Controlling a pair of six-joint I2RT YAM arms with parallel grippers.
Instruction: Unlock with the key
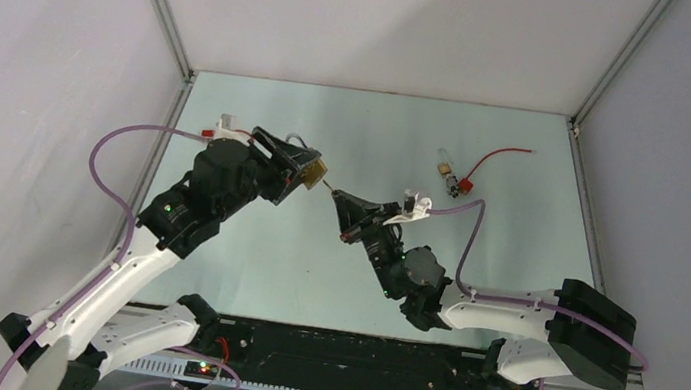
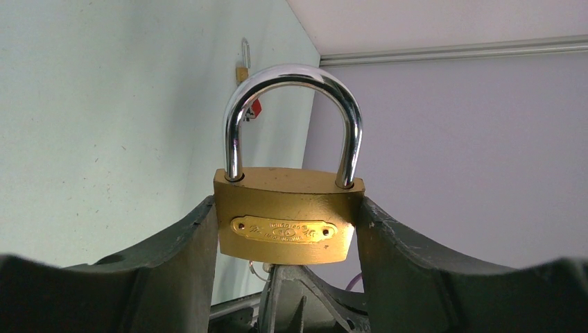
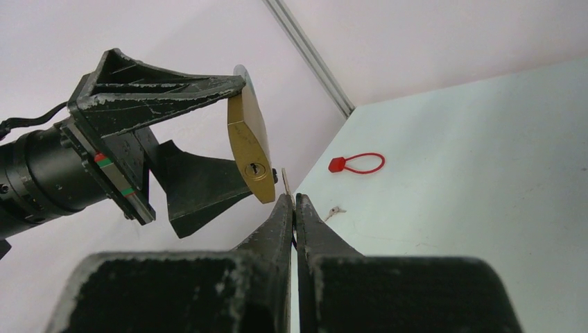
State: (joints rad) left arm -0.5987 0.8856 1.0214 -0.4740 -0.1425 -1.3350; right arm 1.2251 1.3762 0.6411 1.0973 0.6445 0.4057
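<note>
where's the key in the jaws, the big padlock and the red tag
key point(image 3: 285, 178): right wrist view, bare blade tip above the jaws
big padlock point(image 2: 288, 195): left wrist view, front of brass body
red tag point(image 3: 336, 165): right wrist view, its square plastic head

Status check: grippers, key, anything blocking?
Left gripper clamped on brass padlock, shackle seated. Right gripper shut on the key, tip beside the keyhole, not inserted. Nothing between them.

The pale green table point(image 1: 512, 278) bears a small brass padlock point(image 1: 445, 171) with red tag point(image 1: 467, 183) and wire at far right, and a red loop tag point(image 3: 357, 164) and tiny loose key point(image 3: 334, 211) by the wall.
</note>
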